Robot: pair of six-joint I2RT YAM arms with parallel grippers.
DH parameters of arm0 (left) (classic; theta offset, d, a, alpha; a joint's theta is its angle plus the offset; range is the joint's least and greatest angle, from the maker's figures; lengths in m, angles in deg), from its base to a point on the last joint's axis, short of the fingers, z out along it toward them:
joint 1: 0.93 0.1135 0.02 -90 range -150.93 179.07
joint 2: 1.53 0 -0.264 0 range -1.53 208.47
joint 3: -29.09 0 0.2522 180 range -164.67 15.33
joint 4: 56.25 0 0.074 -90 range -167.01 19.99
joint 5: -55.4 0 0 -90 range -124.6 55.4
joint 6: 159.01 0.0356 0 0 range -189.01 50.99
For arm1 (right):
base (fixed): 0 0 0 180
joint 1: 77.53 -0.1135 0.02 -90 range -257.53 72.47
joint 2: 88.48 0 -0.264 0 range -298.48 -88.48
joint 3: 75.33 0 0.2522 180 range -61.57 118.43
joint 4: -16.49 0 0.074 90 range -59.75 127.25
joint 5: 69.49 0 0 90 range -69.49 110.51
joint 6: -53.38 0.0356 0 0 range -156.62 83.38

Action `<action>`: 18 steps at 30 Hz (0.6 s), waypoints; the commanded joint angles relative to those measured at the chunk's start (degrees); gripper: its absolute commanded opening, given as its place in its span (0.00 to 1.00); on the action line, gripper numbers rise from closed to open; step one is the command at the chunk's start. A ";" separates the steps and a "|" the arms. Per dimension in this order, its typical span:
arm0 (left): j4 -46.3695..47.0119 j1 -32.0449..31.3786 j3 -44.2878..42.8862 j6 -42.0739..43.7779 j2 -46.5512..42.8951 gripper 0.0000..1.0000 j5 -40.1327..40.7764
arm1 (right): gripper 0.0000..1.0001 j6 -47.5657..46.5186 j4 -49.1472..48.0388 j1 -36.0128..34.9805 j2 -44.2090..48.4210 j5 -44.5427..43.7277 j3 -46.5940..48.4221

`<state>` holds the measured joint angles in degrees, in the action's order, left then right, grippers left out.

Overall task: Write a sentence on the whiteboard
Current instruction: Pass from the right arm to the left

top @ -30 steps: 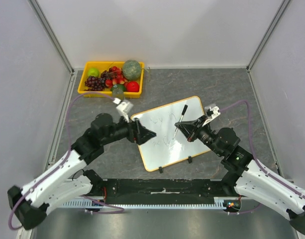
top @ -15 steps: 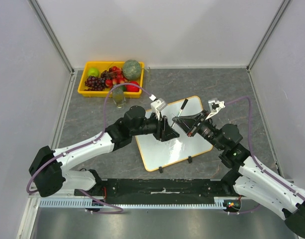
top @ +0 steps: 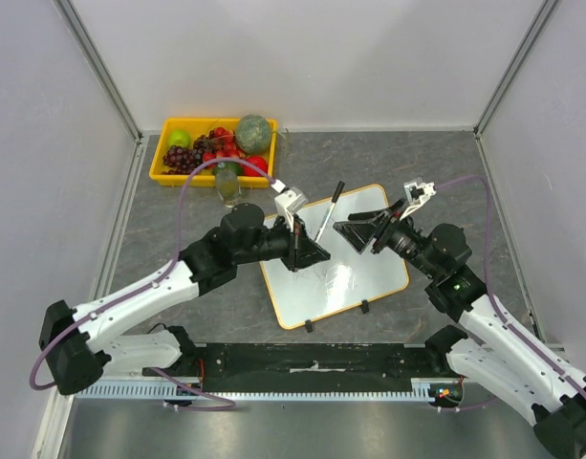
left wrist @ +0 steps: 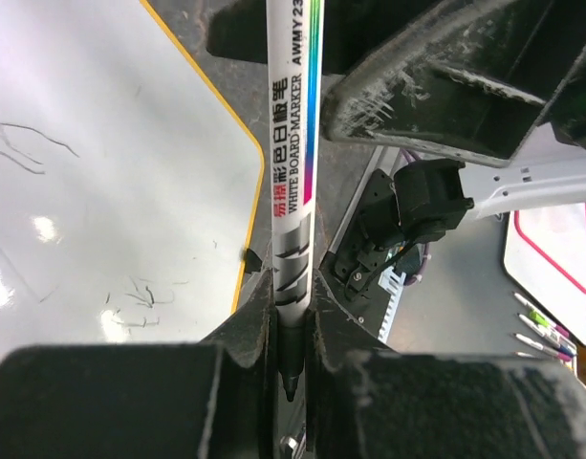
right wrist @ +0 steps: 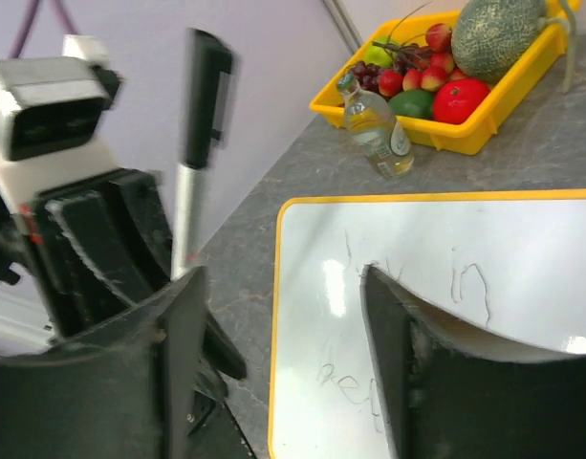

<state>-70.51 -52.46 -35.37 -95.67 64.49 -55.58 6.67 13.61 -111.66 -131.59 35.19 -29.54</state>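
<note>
The whiteboard point(top: 355, 287) with its orange-yellow frame lies flat on the grey table between both arms. Faint marker words of the sentence point(right wrist: 469, 277) run in two lines across it. A white whiteboard marker point(top: 327, 212) with a black cap stands tilted above the board's left part. My left gripper point(top: 314, 251) is shut on the marker point(left wrist: 293, 172) near its tip end, fingers pressed against both sides. My right gripper point(top: 355, 232) is open just right of the marker point(right wrist: 192, 182), its fingers apart and touching nothing.
A yellow fruit tray point(top: 159, 164) with grapes, apples and a melon stands at the back left. A small bottle point(top: 227, 186) stands in front of it. Two black clips sit on the board's near edge. Grey walls close in the table.
My left arm swung across to the marker and shut on it. My right gripper opened and let the marker go, and the marker now sits further left.
</note>
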 commanded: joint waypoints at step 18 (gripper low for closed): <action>-22.44 0.20 -7.04 5.82 -9.95 0.02 1.20 | 0.98 4.78 -13.22 13.03 -8.30 40.16 8.22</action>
<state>-89.81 -52.37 -39.96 -93.31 55.85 -52.89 6.77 9.45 -99.16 -139.09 66.00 -23.58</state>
